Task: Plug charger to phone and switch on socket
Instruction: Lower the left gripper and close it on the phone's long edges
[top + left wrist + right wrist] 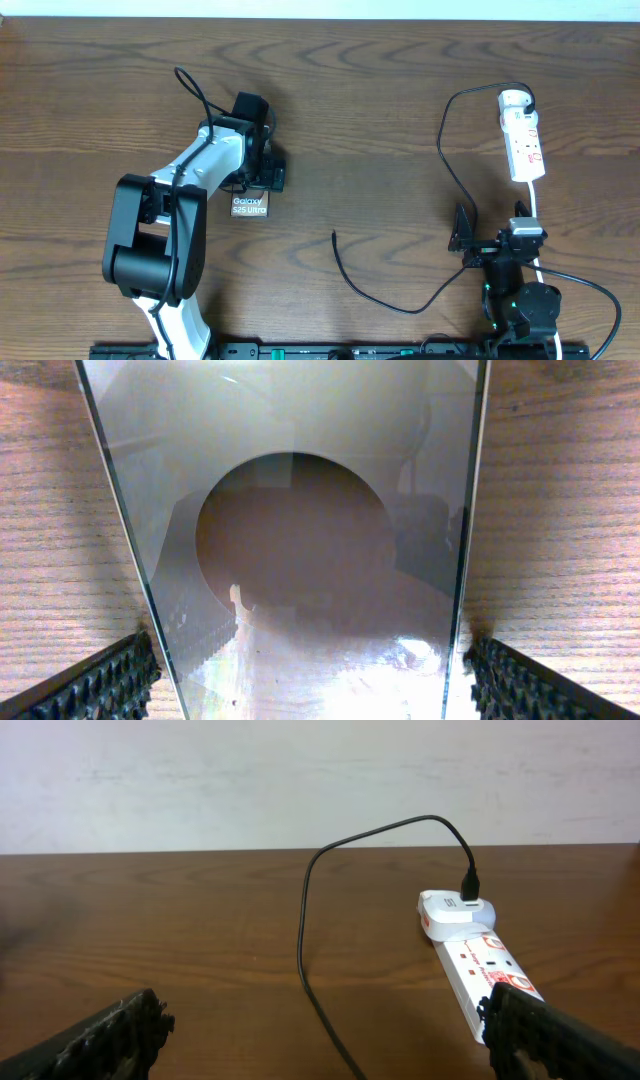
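Observation:
The phone, lettering up, lies on the table with its far end under my left gripper. In the left wrist view its glossy face fills the middle. The ribbed pads sit just outside its two long edges, a thin gap on each side, so the gripper is open around it. The white socket strip lies at the far right, with the white charger in its far end. The black cable loops down to a free tip. My right gripper is open and empty.
The strip's thick white cord runs back toward the right arm. In the right wrist view the cable crosses the wood between my fingers and the strip lies by the right finger. A pale wall stands behind the table's far edge.

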Tool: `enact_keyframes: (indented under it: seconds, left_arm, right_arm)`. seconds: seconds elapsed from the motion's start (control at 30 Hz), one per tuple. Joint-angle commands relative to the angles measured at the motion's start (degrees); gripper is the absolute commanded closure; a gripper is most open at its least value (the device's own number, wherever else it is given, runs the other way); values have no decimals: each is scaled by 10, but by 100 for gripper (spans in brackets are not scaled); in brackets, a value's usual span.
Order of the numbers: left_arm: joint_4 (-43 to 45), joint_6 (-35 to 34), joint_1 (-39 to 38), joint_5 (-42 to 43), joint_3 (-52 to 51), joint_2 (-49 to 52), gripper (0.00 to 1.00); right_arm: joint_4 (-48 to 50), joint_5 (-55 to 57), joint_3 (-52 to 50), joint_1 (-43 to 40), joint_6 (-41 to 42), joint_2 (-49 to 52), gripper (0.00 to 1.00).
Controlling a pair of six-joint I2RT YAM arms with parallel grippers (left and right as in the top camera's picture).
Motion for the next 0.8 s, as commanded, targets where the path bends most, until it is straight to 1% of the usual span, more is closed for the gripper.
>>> enact_keyframes:
  seconds: [0.0, 0.33, 0.47, 0.5, 0.53, 0.77]
  left_arm:
    - [-6, 3, 0, 41, -15, 6, 2]
    - [-4, 3, 0, 41, -15, 6, 2]
    - [0, 3, 0, 41, -15, 6, 1]
    - [2, 3, 0, 41, -15, 6, 5]
    - [3, 3, 0, 41, -15, 6, 7]
    - [2, 3, 0, 41, -15, 6, 8]
  right_arm:
    - [-3, 5, -1, 1, -1, -3, 1]
    - [-2, 5, -1, 1, -2, -3, 1]
    - [-2, 5, -1, 1, -2, -3, 1]
    - [-3, 5, -1, 1, -2, -3, 1]
    - [-3, 5, -1, 1, -2, -3, 1]
    - [-3, 5, -1, 1, -2, -2, 1]
